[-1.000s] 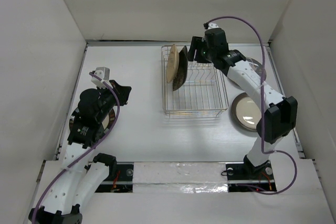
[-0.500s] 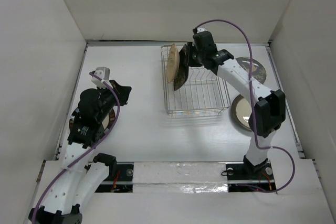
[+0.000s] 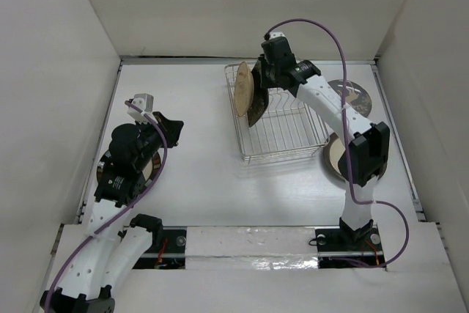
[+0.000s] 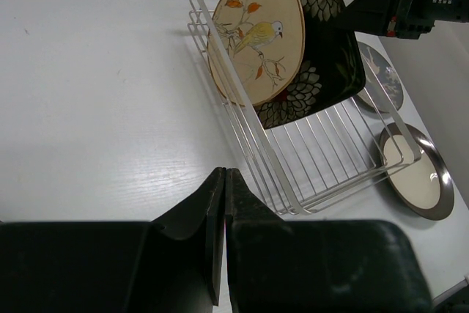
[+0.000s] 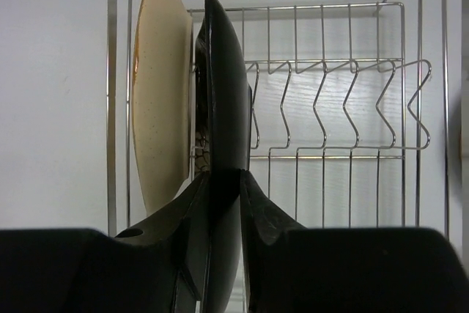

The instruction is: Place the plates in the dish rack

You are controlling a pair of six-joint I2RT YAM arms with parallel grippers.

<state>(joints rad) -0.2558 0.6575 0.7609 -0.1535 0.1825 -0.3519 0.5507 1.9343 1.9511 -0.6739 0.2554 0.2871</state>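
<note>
Tan plate point(image 4: 256, 34) sits racked, right jaws grip the black plate point(image 4: 333, 56), left jaws clenched empty, round plates point(image 4: 415, 175) wait.

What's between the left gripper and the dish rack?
Nothing: only bare white table between the left gripper and the dish rack, shown in the left wrist view.

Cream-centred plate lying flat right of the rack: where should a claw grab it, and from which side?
Likely the dark rim, pinched over and under: the cream-centred plate lies flat on the table, so only its edge offers a hold. Come from the side away from the dish rack, which stands close by the other side.
</note>
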